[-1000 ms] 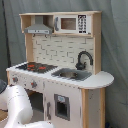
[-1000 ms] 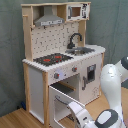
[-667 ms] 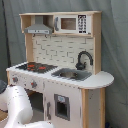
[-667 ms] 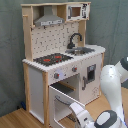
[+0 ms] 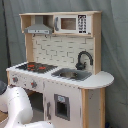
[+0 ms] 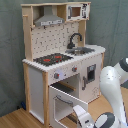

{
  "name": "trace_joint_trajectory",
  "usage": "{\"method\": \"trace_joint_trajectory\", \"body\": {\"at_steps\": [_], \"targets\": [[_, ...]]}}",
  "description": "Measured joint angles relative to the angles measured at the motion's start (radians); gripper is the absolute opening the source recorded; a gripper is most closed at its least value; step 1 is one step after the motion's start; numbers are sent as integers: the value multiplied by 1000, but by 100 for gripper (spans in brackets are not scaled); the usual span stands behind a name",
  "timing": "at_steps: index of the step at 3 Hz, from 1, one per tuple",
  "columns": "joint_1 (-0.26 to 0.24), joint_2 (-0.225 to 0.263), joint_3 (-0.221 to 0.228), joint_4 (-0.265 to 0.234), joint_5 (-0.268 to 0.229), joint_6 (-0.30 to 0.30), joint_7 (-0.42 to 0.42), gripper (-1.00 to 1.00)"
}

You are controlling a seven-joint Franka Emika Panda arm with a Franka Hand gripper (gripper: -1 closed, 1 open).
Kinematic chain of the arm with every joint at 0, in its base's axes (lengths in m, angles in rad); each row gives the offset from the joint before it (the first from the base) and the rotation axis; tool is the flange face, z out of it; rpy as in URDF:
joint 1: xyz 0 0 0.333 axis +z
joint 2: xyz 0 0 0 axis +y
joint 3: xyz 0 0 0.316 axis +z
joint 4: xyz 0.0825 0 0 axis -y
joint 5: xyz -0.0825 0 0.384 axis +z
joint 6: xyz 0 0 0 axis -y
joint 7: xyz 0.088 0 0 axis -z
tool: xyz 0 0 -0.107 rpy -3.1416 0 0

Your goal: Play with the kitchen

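The kitchen (image 5: 57,65) stands upright, long axis vertical, filling most of the frame in both exterior views. In the first exterior view its front faces lower left; in the second exterior view (image 6: 62,60) it faces lower right.

Top shelf: grey hood (image 5: 38,29) and microwave (image 5: 70,23). Below that, the pegboard back (image 6: 56,36), black faucet (image 5: 83,59) over the sink (image 5: 71,74), and red-ringed stove (image 5: 36,66).

Oven door (image 6: 67,101) is hinged at its left side and open in the second exterior view, sticking out toward the lower right. In the first exterior view the arm hides that area.

Arm: white links (image 5: 17,105) sit at lower left of the first exterior view, in front of the kitchen's lower cabinet. In the second exterior view a large link (image 6: 112,90) rises at the right edge, and the wrist (image 6: 92,119) sits at bottom centre just below the open door.

Tool is probably cropped at the bottom edge; can't tell whether it's apart or together.

Wooden floor (image 6: 15,119) at lower left of the second exterior view, grey curtain (image 6: 10,50) behind.
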Motion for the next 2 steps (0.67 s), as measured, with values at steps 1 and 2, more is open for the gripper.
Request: {"method": "trace_joint_trajectory", "body": {"at_steps": [1, 2], "targets": [[0, 11, 0, 0, 49, -36, 79, 100], [0, 23, 0, -3, 69, -68, 174, 100]]}}
